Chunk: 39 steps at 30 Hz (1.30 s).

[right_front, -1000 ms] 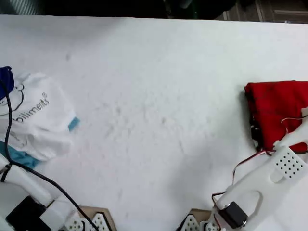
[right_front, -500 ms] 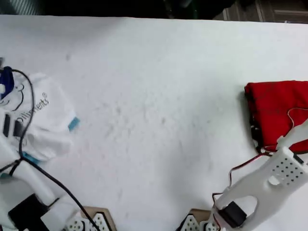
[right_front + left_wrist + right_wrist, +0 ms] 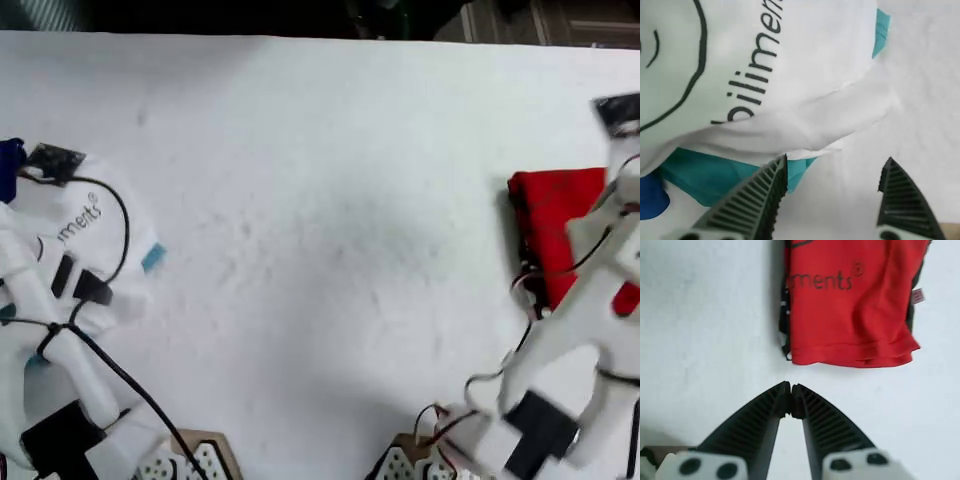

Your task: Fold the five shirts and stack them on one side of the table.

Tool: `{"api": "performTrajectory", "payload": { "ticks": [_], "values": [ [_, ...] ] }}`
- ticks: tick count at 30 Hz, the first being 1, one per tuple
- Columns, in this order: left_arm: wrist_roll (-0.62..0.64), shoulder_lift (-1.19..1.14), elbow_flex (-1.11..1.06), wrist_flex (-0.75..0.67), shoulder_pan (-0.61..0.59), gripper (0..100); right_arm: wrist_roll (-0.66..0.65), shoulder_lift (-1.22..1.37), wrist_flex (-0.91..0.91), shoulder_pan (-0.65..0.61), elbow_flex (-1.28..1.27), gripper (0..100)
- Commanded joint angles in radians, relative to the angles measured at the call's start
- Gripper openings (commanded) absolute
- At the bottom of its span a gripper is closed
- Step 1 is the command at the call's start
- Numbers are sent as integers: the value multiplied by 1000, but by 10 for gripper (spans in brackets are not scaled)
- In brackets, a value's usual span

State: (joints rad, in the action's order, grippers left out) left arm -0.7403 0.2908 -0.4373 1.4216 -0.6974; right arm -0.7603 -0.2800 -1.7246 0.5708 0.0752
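Status: pickup step, crumpled heap next. My left gripper (image 3: pixel 835 161) is wide open, empty, at table's (image 3: pixel 330 200) left edge over white shirt (image 3: pixel 790 65), teal shirt (image 3: pixel 695 175) under it. My right gripper (image 3: pixel 790 386) is closed, empty, at table's right edge beside folded red shirt (image 3: pixel 850 315). Next imo: drop left, pinch white hem, drag to table centre.

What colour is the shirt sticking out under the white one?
A teal shirt, under the white shirt; clearest in the left wrist view.

folded red shirt (image 3: pixel 560 225), crumpled white shirt (image 3: pixel 95 225)
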Motion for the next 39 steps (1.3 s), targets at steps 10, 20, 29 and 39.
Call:
{"api": "performTrajectory", "payload": {
  "ticks": [10, 20, 29, 39],
  "values": [
    [5, 28, -273, -404, 25, 157, 12, -289, 5, -28, -279, 19],
    [5, 36, 18, -216, 131, 24, 12, -321, 5, -27, -284, 19],
    [114, 35, 545, 21, 300, 24, 12, -321, 5, -27, -284, 19],
    [189, 35, 752, 21, 638, 24, 12, -366, 5, -27, -285, 19]
  ]
}}
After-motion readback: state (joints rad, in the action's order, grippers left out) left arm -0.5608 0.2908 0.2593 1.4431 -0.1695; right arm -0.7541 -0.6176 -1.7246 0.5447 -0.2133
